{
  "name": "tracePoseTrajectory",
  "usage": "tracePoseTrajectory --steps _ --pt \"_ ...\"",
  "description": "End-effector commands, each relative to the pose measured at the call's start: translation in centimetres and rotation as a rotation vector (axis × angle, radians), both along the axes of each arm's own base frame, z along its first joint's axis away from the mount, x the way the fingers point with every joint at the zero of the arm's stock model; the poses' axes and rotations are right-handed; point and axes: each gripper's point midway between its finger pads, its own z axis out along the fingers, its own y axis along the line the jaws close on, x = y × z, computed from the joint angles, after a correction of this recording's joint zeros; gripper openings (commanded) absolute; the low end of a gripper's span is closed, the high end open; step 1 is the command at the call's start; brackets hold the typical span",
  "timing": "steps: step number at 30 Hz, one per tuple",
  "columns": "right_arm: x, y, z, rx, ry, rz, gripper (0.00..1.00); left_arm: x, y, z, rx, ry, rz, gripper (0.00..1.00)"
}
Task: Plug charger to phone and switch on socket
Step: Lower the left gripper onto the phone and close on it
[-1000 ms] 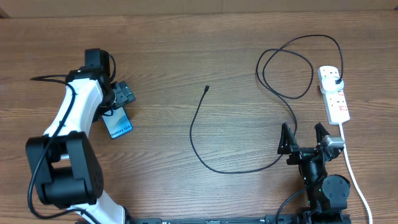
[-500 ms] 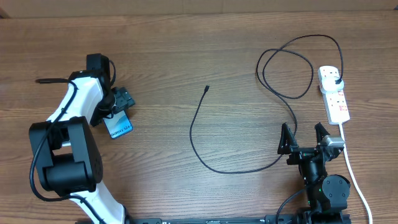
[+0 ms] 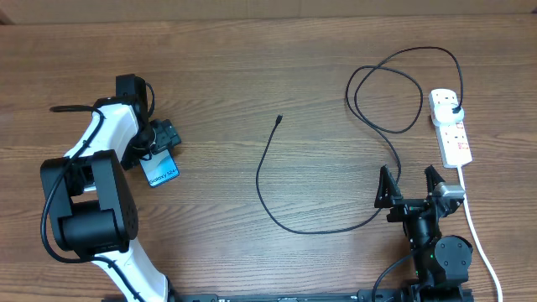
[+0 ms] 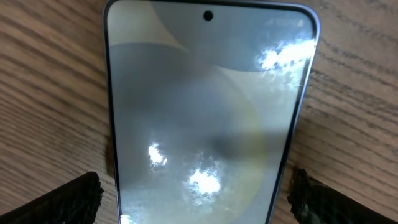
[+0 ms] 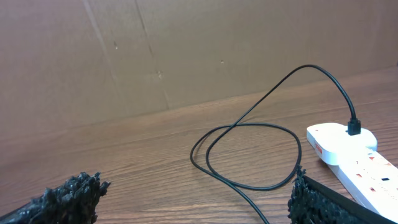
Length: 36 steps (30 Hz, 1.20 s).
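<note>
the wooden surface [image 3: 252, 59] carries everything. the left arm [image 3: 105, 143] reaches over its left side; the right arm [image 3: 449, 256] sits folded at the near edge. the charger [image 3: 258, 180] loops across the middle and right, its plug [image 3: 454, 109] seated in the far end of the socket [image 3: 456, 138] and its connector tip [image 3: 279, 118] lying mid-surface, well apart from the phone [image 3: 159, 169]. the phone lies screen up under the left hand [image 3: 164, 134], whose 2 fingers [image 4: 68, 199] stand wide apart on either side of it, gripping nothing. the right hand [image 3: 410, 186] is spread wide too, and is empty.

Glossy, reflective glass on the phone [image 4: 205, 118]; matt, grained wood on the table [image 3: 252, 50]; smooth white plastic on the power strip [image 5: 339, 143]; matt brown cardboard on the back wall [image 5: 124, 56].
</note>
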Motion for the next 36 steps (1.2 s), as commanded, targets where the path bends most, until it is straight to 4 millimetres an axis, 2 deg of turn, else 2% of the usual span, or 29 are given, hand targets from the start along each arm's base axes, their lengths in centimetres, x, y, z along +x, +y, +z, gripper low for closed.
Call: tracePoseTrajectory --steps 1,5,10,19,36 --pt "0.0 -0.1 -0.1 0.000 -0.006 -0.006 1.00 0.8 -0.1 0.1 -0.025 -0.019 -0.027 1.00" --pt "0.0 -0.1 -0.1 0.000 -0.006 -0.006 1.00 1.0 -0.2 -0.2 -0.080 -0.029 -0.038 1.00" --pt "0.0 -0.1 -0.1 0.000 -0.006 -0.006 1.00 0.5 0.5 -0.5 -0.085 -0.013 -0.017 1.00" --pt "0.0 -0.1 -0.1 0.000 -0.006 -0.006 1.00 -0.4 0.5 -1.3 -0.078 0.009 -0.021 1.00" --pt "0.0 -0.1 -0.1 0.000 -0.006 -0.006 1.00 -1.9 0.0 -3.1 -0.096 0.027 0.008 0.92"
